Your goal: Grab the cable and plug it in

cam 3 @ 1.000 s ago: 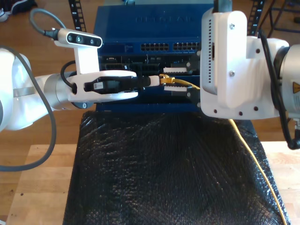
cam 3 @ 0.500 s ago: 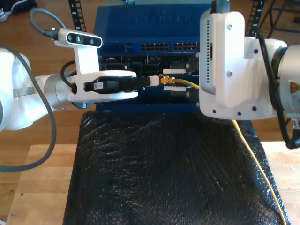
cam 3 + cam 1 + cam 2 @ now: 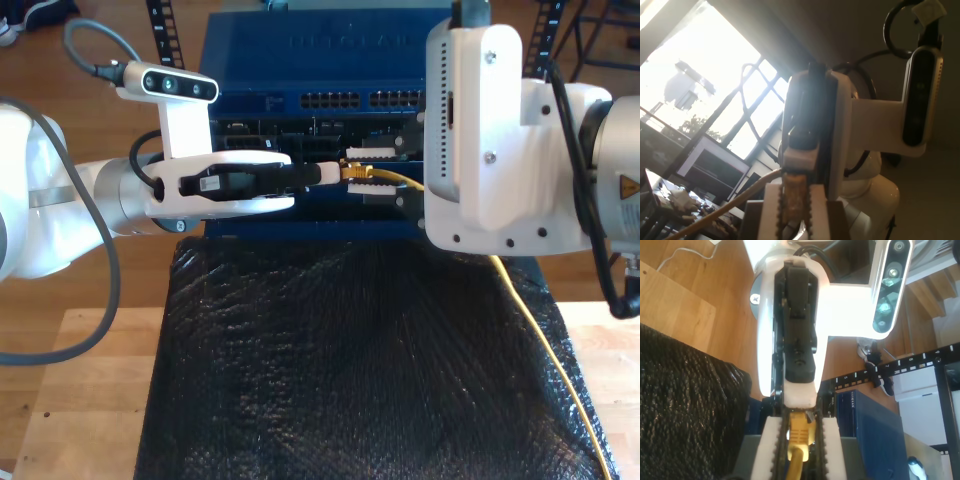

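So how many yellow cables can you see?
1: the cable runs from the exterior view's lower right across the black mat up to the jaws before the blue switch. Others could be hidden.

Two grippers are meeting tip to tip at the cable (image 3: 375, 175) plug before the blue network switch (image 3: 320, 55). The cable is trailing down the black mat (image 3: 350, 370) toward the exterior view's right.
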